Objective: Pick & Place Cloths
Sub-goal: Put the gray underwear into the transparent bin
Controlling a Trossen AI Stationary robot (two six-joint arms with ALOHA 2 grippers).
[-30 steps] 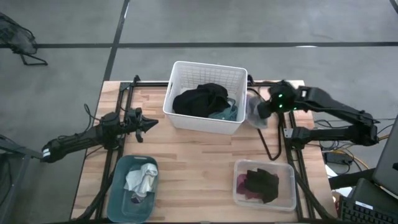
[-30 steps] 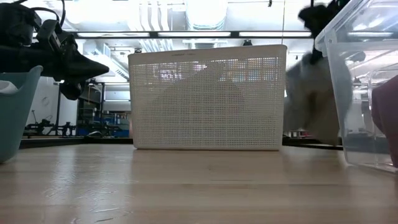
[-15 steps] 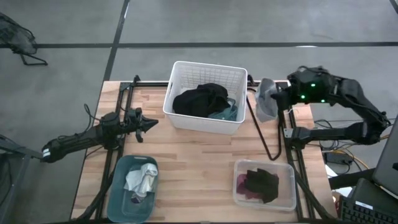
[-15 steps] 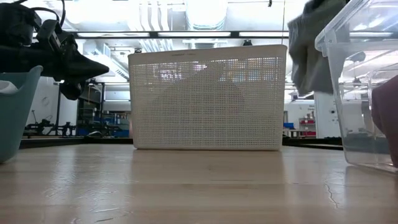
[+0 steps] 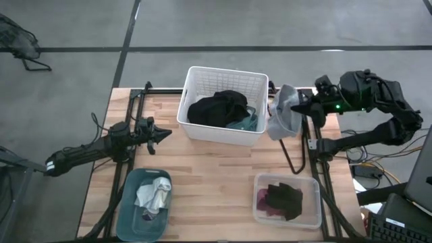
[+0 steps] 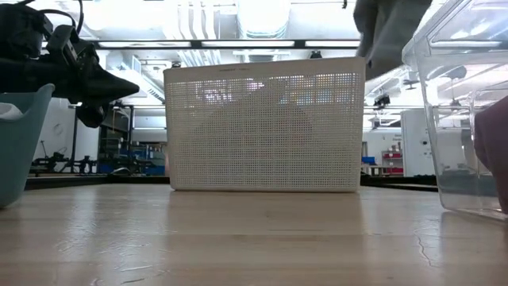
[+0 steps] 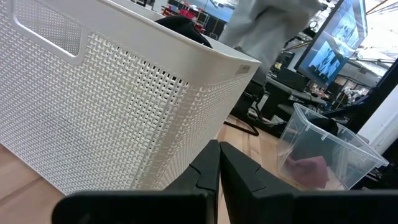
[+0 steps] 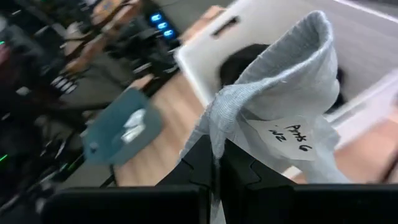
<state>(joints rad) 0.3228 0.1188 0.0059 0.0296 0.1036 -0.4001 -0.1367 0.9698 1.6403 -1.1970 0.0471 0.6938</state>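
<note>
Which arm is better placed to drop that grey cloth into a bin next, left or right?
Right. The right gripper is shut on the grey cloth, lifted beside the white basket. The left gripper is shut and empty, across the table.

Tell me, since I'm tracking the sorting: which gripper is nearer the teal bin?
Left. The left gripper hangs shut over the bare table near the teal bin, while the right gripper, holding a grey cloth, is across the table beside the white basket.
</note>
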